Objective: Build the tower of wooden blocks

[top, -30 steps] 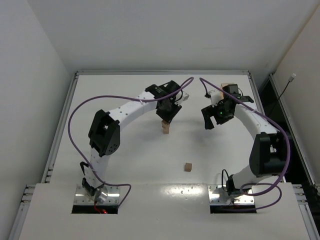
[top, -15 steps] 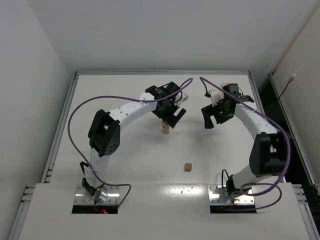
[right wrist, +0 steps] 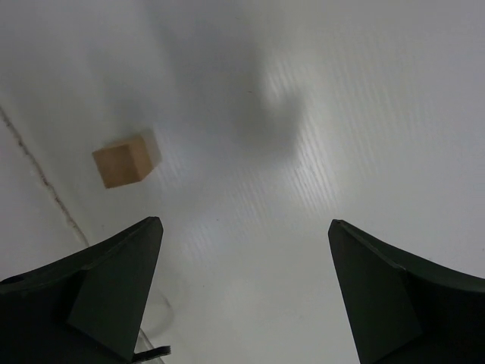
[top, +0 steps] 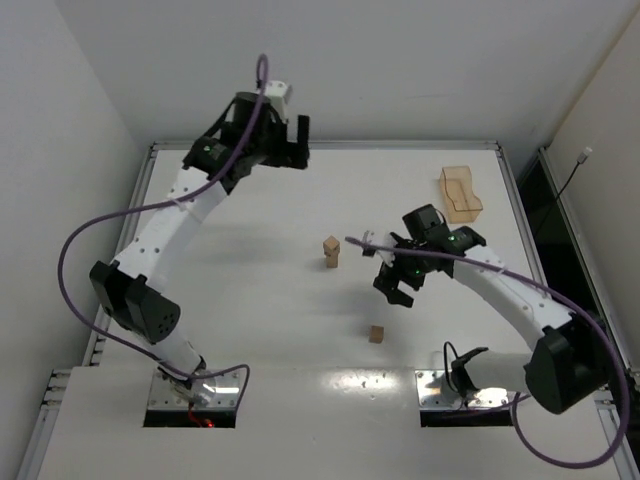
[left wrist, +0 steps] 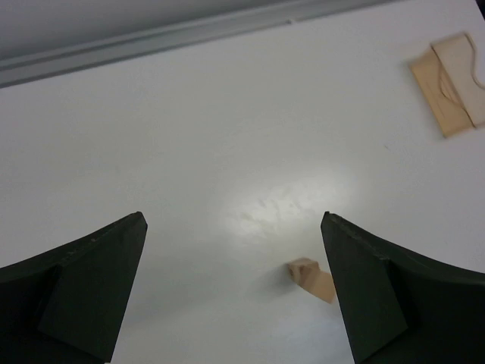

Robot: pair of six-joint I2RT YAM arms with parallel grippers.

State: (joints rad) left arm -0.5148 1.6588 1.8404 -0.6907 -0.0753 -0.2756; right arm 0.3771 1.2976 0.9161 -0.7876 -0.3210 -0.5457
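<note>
**Top view.** The left gripper (top: 292, 143) is held high over the far left edge of the table (top: 250, 300), jaws spread and holding nothing. The tower (top: 331, 251), two blocks high, stands well apart from it, towards the bases. The right gripper (top: 392, 288) hangs low, also spread wide and empty. The tower is to its left and a little farther out, and the loose block (top: 376, 334) lies just on its near side. The right arm's cable (top: 470, 262) reaches out towards the tower. If that arm swings left with a block, I judge the cable or a wide finger could brush the tower and tip it.

**Left wrist.** Mostly bare table shows between the open fingers (left wrist: 91, 292). The tower (left wrist: 312, 278) shows small, right beside the inner edge of the right finger. How many blocks it has cannot be told from here. The tray (left wrist: 449, 83) lies far off to the upper right. This arm looks clear of trouble unless it drops back down over the tower.

**Right wrist.** The fingers (right wrist: 114, 292) stand wide apart with nothing in the gap. The block (right wrist: 126, 160) sits ahead of the left finger, not in line with the middle of the gap, and is turned at a slant to the jaws. Coming down from here, the left finger would likely land on the block or shove it aside. A grip on its corners would hold it crooked. Set down askew, it could slide off or topple the tower.
</note>
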